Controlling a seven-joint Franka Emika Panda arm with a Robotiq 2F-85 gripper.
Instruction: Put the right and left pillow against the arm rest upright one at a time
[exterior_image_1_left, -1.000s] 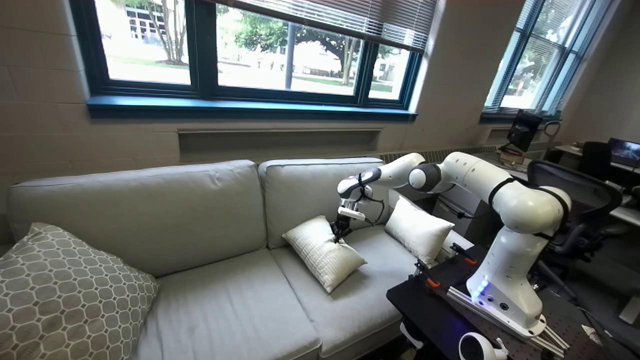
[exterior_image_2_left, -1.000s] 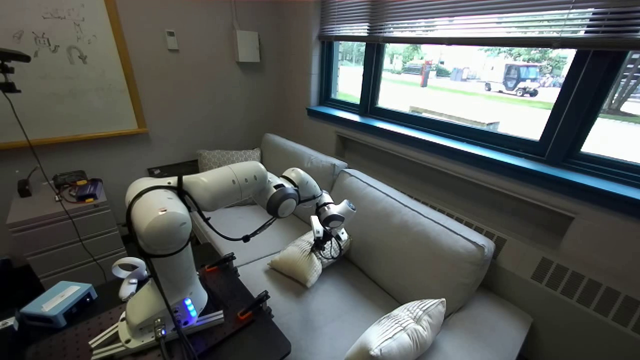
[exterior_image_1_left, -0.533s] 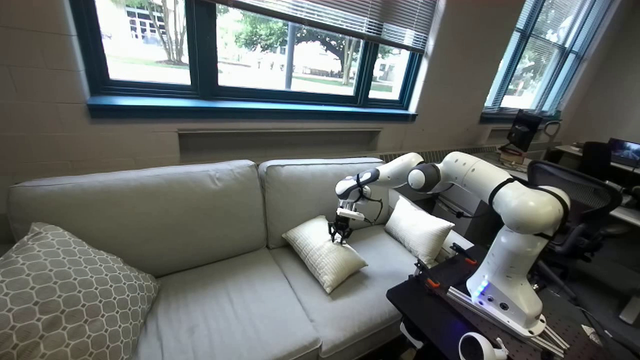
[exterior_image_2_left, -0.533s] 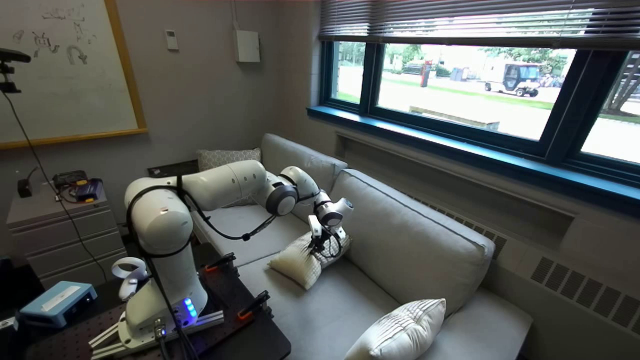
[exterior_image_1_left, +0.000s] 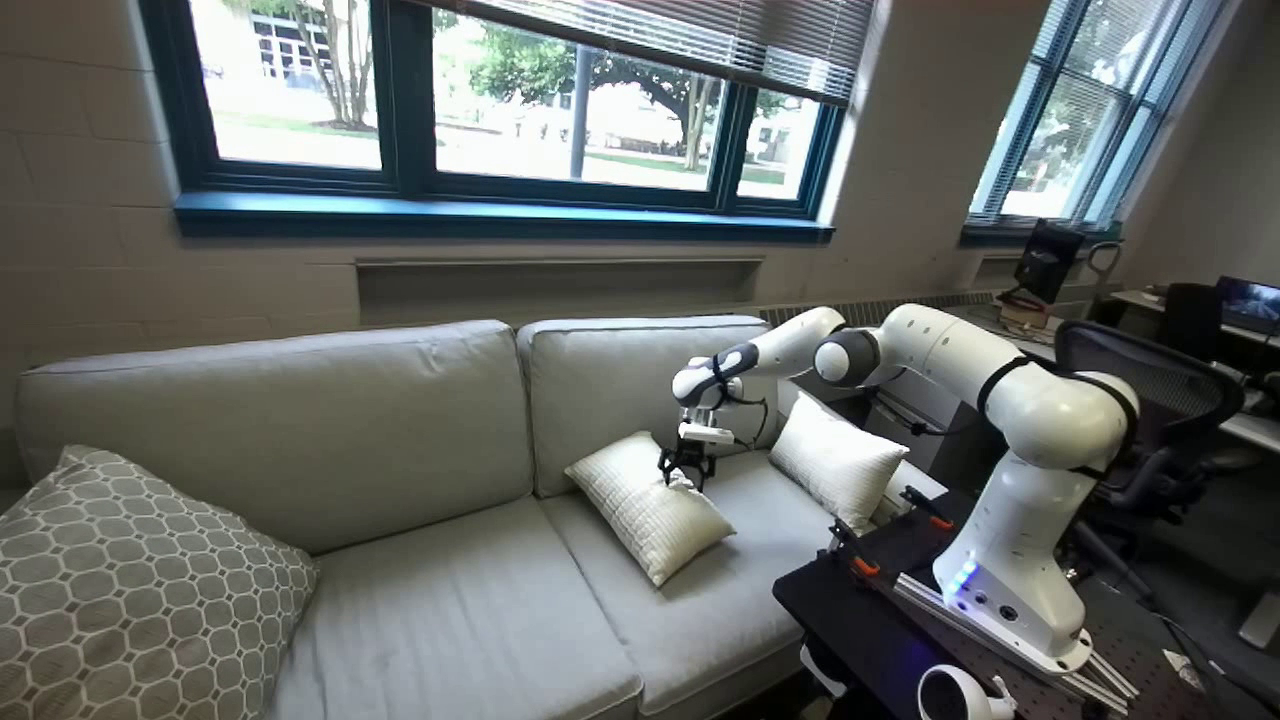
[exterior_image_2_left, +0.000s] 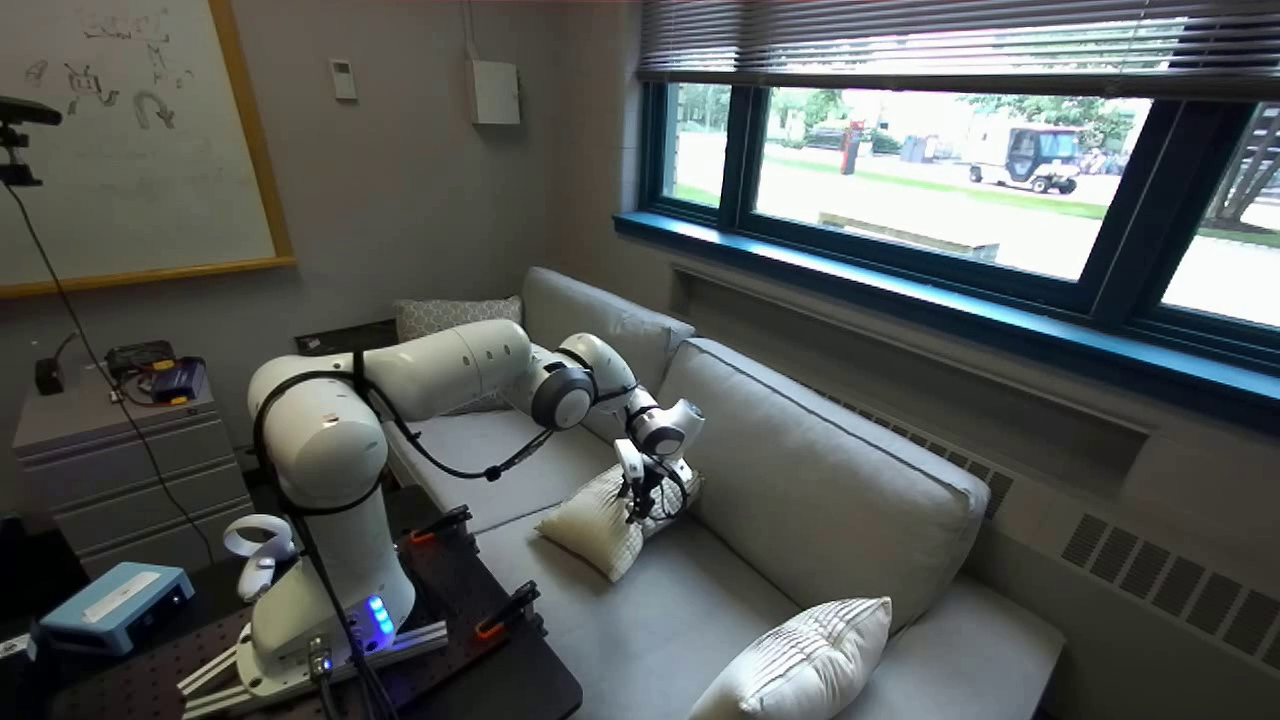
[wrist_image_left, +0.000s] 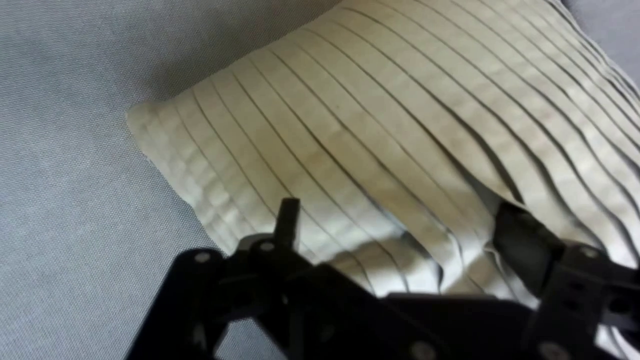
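Two cream-white ribbed pillows are on the sofa. One pillow lies slanted on the seat, below my gripper. In the wrist view my gripper is open, its fingers spread wide over this pillow. A pinched-up fold of fabric shows between the fingers, and the right-hand finger presses into the cover. The other pillow stands tilted beside the arm rest, also seen in an exterior view as the pillow near the arm rest.
Back cushions rise close behind my gripper. A grey patterned cushion occupies the far end of the sofa. My arm's base stands on a black table with clamps along its edge, next to the seat.
The fingers were together on the pillow's fabric a second ago and have since spread apart. My gripper has shifted only slightly. Both pillows lie practically where they were.
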